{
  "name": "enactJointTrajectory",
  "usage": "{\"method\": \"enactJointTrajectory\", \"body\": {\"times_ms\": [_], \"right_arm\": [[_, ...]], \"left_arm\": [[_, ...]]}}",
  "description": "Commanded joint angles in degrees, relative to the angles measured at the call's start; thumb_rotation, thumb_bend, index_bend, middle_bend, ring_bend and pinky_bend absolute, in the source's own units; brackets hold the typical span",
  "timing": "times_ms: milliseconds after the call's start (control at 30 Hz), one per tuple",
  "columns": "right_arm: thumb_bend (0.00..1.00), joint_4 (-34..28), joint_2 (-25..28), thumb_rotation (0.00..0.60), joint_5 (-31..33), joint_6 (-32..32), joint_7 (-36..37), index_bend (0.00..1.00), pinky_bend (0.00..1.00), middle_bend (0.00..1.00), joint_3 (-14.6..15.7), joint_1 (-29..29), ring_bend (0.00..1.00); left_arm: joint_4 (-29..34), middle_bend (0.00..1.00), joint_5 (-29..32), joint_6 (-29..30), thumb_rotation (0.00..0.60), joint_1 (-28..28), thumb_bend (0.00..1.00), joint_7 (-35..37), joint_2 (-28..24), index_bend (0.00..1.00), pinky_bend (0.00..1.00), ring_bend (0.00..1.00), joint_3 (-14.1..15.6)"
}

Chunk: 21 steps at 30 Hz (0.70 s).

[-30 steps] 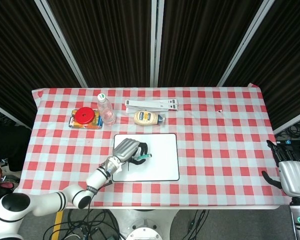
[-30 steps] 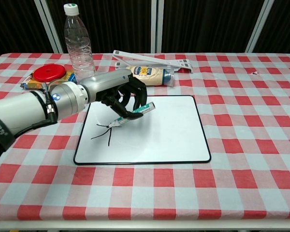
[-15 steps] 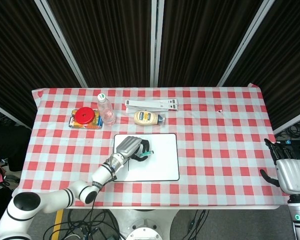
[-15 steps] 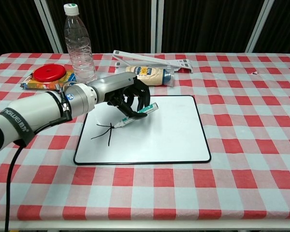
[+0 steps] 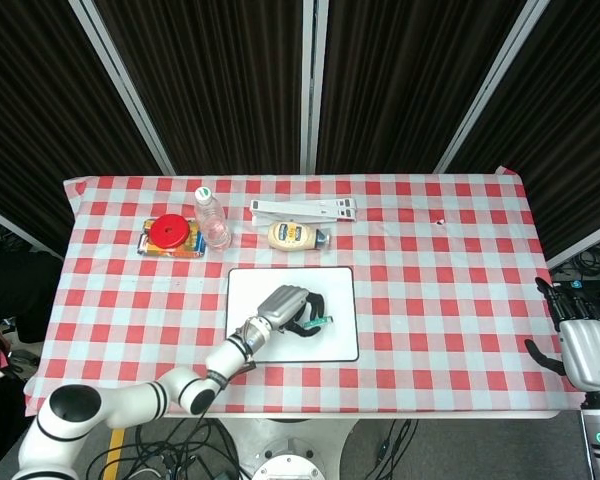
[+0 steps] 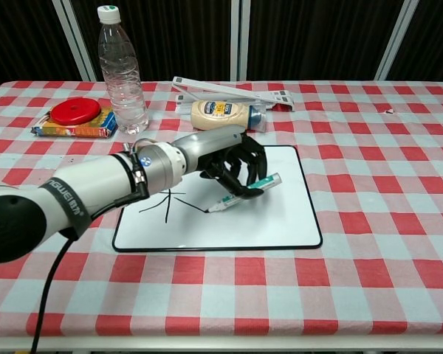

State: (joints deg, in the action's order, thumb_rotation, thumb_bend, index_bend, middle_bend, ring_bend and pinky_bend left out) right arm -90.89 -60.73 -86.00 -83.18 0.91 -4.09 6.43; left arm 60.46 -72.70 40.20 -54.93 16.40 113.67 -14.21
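A red-and-white checked cloth (image 5: 450, 300) covers the worktop, and black curtains split by pale metal posts close off the room behind it. Cables trail on the floor below the near edge in the head view.

At the middle of the worktop lies a whiteboard (image 6: 280, 214), flat, with a dark rim. The left robot hand (image 6: 232, 164) rests over it, fingers curled around a marker (image 6: 247, 192) with a green-and-white barrel. The marker is tilted, its tip down on the board at about 7 o'clock from the hand. A black scribble (image 6: 165, 204) of crossed strokes sits on the board at 9 o'clock from the tip, with a thin line running from it toward the tip.

At 12 o'clock from the board a mayonnaise bottle (image 6: 225, 115) lies on its side, cap pointing to 3 o'clock. Just behind it rests a white folded stand (image 6: 229, 92). At 10 o'clock from the board a clear water bottle (image 6: 121, 72) stands upright with its cap on; whether it holds water I cannot tell. Beside it, toward 9 o'clock, a red round lid (image 6: 74, 111) sits on top of a flat yellow-and-blue packet (image 6: 70, 130).

The right robot hand (image 5: 585, 350) hangs off the worktop's edge at 3 o'clock, holding nothing, fingers apart.
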Motion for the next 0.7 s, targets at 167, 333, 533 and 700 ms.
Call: {"method": "enactJointTrajectory", "body": {"times_ms": [167,333,533,700], "right_arm": [[0.16,0.5,0.0,0.6,-0.9,-1.3,0.6,0.06,0.23,0.19,-0.2,-0.2,0.14],[0.16,0.8,-0.3,0.6,-1.2,-1.2,1.1,0.07,0.23,0.19,-0.1,-0.1,0.14],[0.16,1.5,-0.9,0.6,-1.7,-1.1,1.6,0.07,0.23,0.19,0.1,0.1,0.14],[0.16,1.6,-1.4,0.6,-2.1,-0.9,1.5,0.07,0.23,0.19,0.2,0.4,0.14]], "left_arm": [[4.7,0.59,-1.2,3.2,0.6,-1.2,0.45,-0.7,-2.5,0.59,0.92,0.68,-3.3],[7.9,0.59,-0.6,4.1,0.6,0.6,0.45,-2.4,-8.6,0.59,0.92,0.68,-3.1],[9.4,0.57,3.7,1.1,0.6,3.2,0.45,-13.5,-15.6,0.58,0.92,0.68,1.9],[9.8,0.56,10.6,-0.8,0.6,3.6,0.45,-27.4,-19.5,0.57,0.92,0.67,5.9]]}}
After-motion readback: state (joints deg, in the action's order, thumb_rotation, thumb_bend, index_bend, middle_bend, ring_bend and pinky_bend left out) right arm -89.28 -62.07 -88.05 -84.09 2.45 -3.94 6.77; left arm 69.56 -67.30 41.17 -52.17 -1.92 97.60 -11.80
